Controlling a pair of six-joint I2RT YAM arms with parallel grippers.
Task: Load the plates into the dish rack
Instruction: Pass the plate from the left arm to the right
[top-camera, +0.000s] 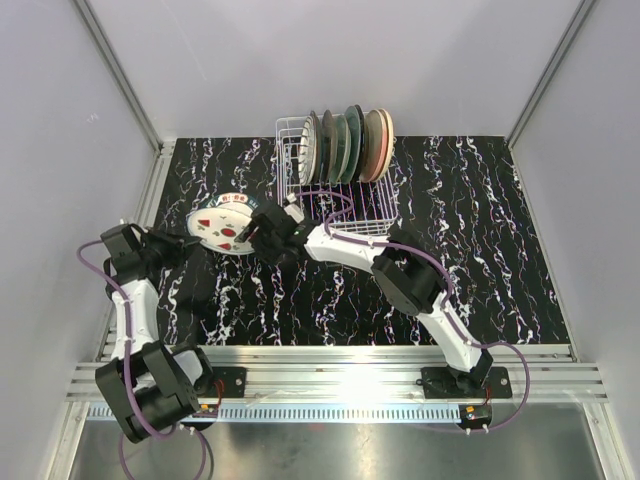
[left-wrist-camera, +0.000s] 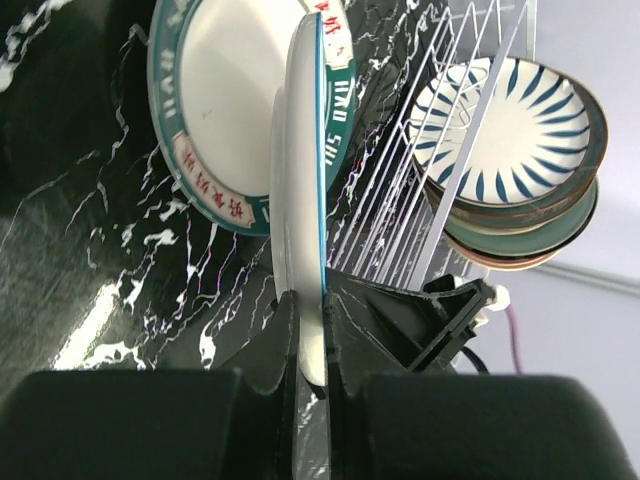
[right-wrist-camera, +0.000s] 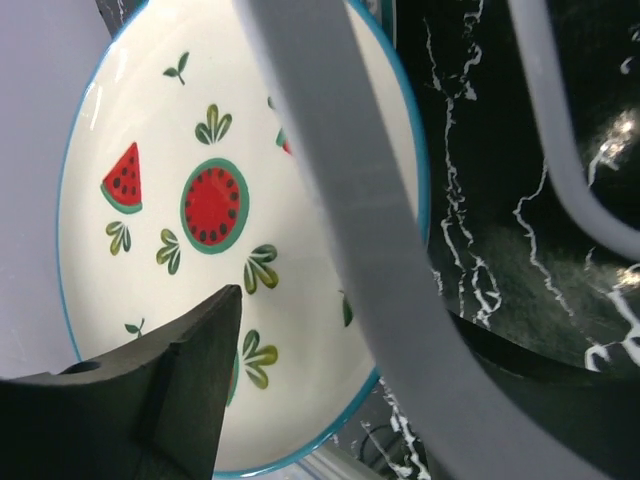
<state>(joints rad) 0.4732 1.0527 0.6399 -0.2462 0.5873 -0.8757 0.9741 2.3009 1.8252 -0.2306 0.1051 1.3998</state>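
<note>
Left jaws are clamped on the rim of a watermelon plate (left-wrist-camera: 302, 170), their dark fingers (left-wrist-camera: 265, 350) pinching it on either side so it stands out edge-on beyond them. Past that plate a green-rimmed plate (left-wrist-camera: 225, 110) shows its face over the desk (top-camera: 480, 250). Right jaws are at the opposite rim of the watermelon plate, with one black finger (right-wrist-camera: 170, 390) in front of its painted face; they do not grip it yet. Just behind the right jaws stands the dish rack (top-camera: 290, 150), with racked plates (top-camera: 350, 145) on edge at its far end.
</note>
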